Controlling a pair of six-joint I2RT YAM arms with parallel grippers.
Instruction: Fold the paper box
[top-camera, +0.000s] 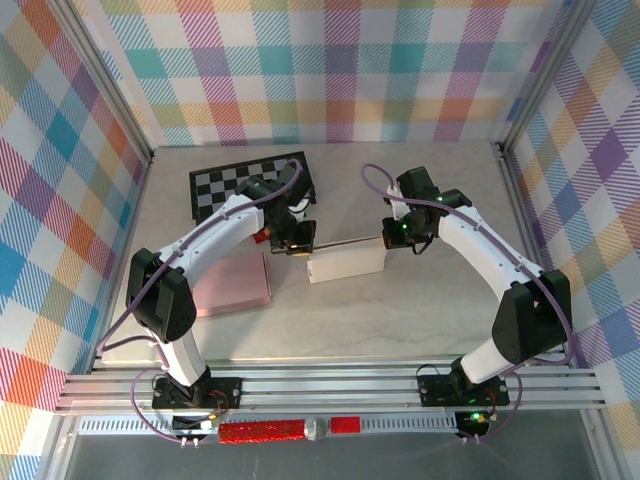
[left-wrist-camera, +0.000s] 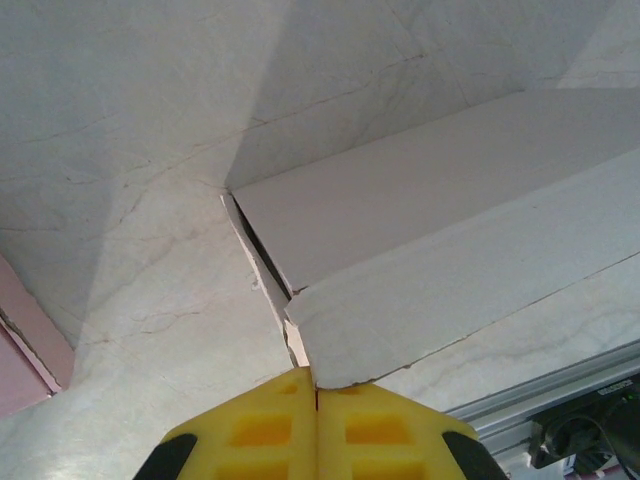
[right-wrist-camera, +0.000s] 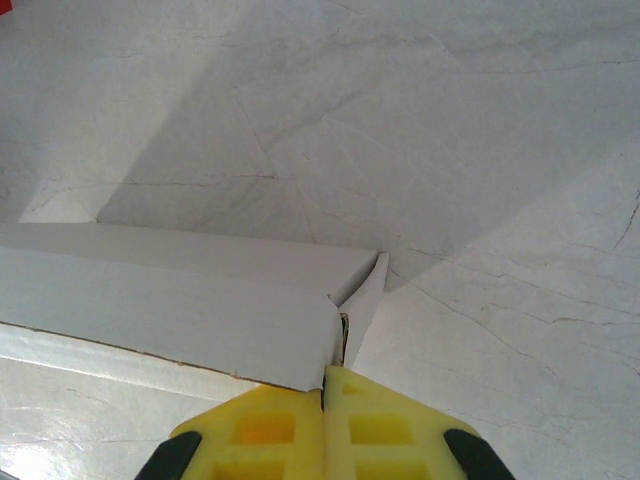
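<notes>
You have a white paper box (top-camera: 346, 265), a pink flat box (top-camera: 232, 285), a black-and-white checkered board (top-camera: 215, 185), and pastel plaid walls (top-camera: 330, 60).

The top view looks down from above and behind the arm bases onto the whole pale marble-patterned table (top-camera: 400, 320). Each wrist view looks past the left gripper (left-wrist-camera: 318, 395) or right gripper (right-wrist-camera: 323, 395), very close on opposite ends of the white folded paper box (top-camera: 346, 266), which all three views share.
</notes>
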